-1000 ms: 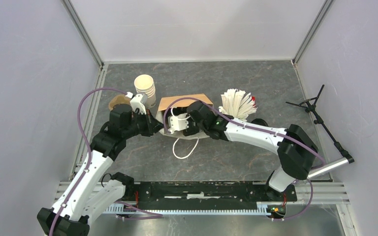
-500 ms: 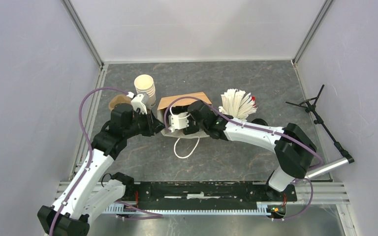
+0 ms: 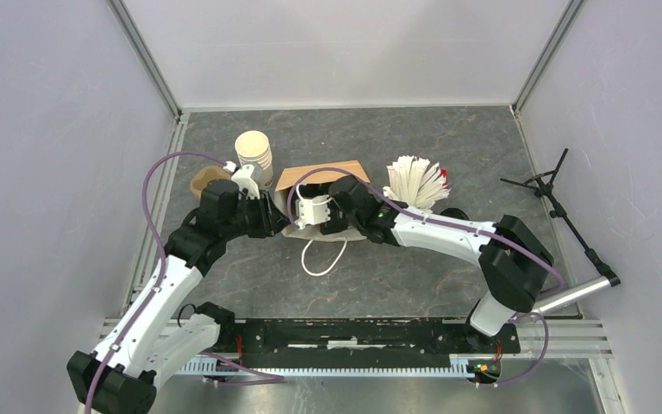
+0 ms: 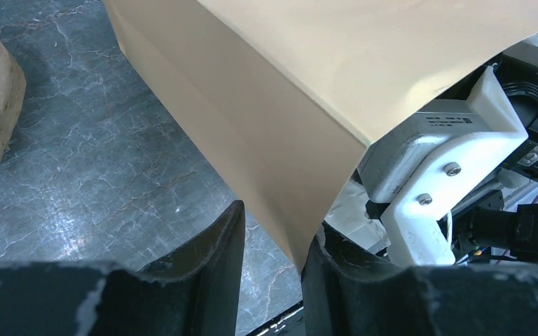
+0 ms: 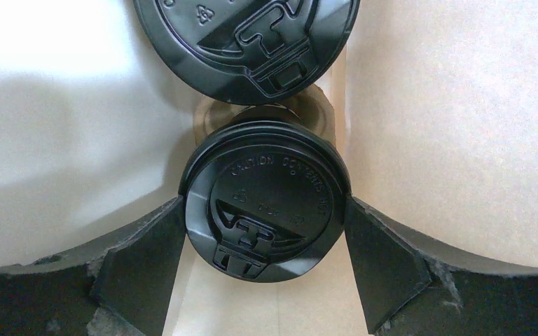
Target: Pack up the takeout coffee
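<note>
Closing left gripper (image 4: pixel 274 229) around bag (image 4: pixel 266 119) edge

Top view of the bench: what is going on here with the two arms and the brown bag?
The right hand reaches into the brown paper bag, its fingers flanking one lidded cup; a second lidded cup stands next to it inside. Whether it grips is unclear. The left hand straddles the bag's edge, fingers apart.

The nearer black lid (image 5: pixel 265 203) bears embossed "CAUTION CONTENTS HOT"; the remaining lettering is illegible.
</note>
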`<state>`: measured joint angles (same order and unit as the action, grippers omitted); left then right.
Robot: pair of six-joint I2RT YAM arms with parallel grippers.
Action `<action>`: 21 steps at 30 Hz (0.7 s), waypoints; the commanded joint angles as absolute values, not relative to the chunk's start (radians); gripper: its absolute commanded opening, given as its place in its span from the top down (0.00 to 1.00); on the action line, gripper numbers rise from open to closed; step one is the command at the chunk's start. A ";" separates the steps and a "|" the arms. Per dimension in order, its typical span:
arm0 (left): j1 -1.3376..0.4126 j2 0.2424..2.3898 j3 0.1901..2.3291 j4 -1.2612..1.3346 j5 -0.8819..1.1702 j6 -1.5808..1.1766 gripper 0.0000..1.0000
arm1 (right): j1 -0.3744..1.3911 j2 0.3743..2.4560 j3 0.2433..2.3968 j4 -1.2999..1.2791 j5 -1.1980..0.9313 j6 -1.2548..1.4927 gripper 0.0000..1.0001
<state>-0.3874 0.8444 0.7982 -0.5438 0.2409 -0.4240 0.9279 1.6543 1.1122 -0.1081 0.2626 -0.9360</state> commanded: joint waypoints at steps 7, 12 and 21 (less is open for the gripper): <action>-0.395 0.851 0.847 -0.505 0.237 -0.464 0.86 | 0.921 1.671 1.076 -0.090 0.248 -0.901 0.13; -0.396 0.851 0.842 -0.490 0.263 -0.479 0.96 | 0.920 1.675 1.067 -0.089 0.247 -0.902 0.13; -0.396 0.857 0.841 -0.483 0.284 -0.486 0.98 | 0.906 1.686 1.049 -0.062 0.239 -0.885 0.13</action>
